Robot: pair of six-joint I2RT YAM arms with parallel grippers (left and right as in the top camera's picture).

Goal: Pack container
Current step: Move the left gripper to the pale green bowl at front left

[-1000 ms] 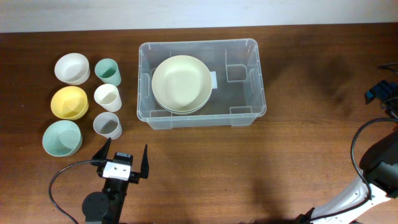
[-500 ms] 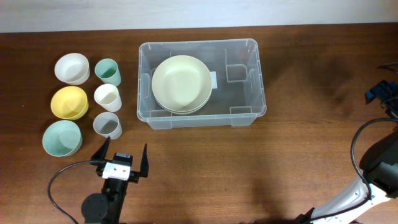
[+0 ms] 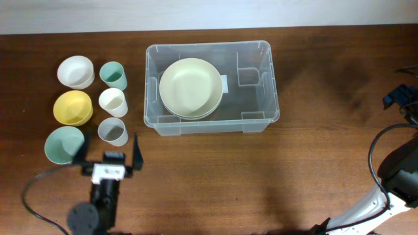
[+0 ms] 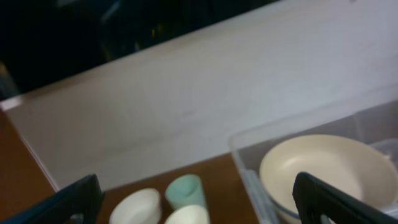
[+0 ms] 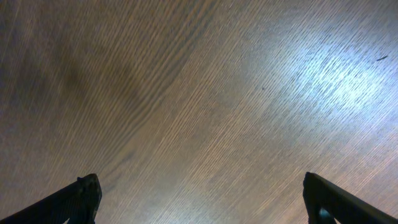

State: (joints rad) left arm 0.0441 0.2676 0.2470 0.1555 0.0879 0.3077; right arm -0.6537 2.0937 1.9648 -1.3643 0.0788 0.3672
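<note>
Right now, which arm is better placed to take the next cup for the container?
Left. The left gripper, open, sits close to the grey cup and green bowl; the right gripper is far beyond the container, over the table.

Table (image 3: 274, 170): dark brown wood with fine grain, spanning left to right.
Wall (image 3: 196, 13): pale, plain strip along the far edge.
Light: soft white glare (image 5: 345, 81) on the wood at right.
</note>
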